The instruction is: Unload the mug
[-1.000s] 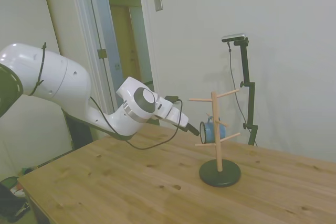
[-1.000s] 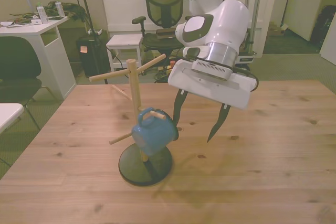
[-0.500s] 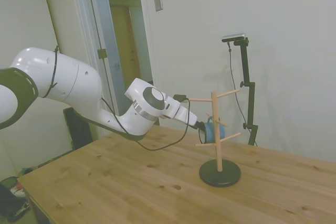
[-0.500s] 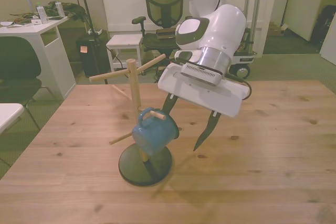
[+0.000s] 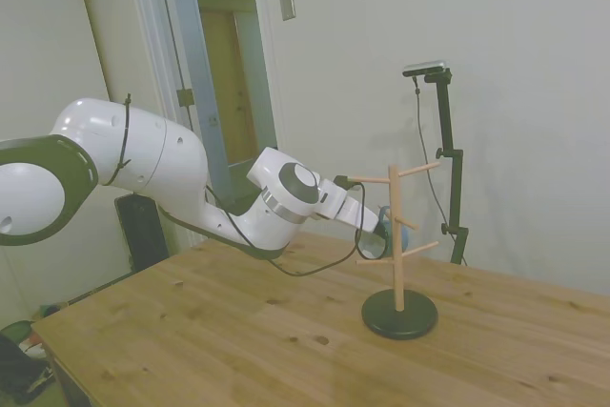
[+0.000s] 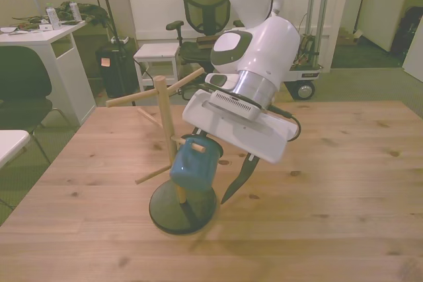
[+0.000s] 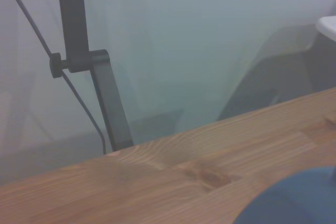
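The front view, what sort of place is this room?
Probably an office or lab workroom: a mesh office chair and a white desk stand behind the wooden table, where a robot arm works at a peg rack.

A pale plain wall (image 5: pixel 515 64) runs behind the wooden counter (image 5: pixel 238 340), with a light switch plate (image 5: pixel 287 3) beside an open doorway (image 5: pixel 229 64). Across the room stand a black mesh office chair (image 6: pixel 206 8), a white stool (image 6: pixel 155 54), a white desk (image 6: pixel 46 37) and a dark chair (image 6: pixel 23 87) on greenish carpet (image 6: pixel 370 84).
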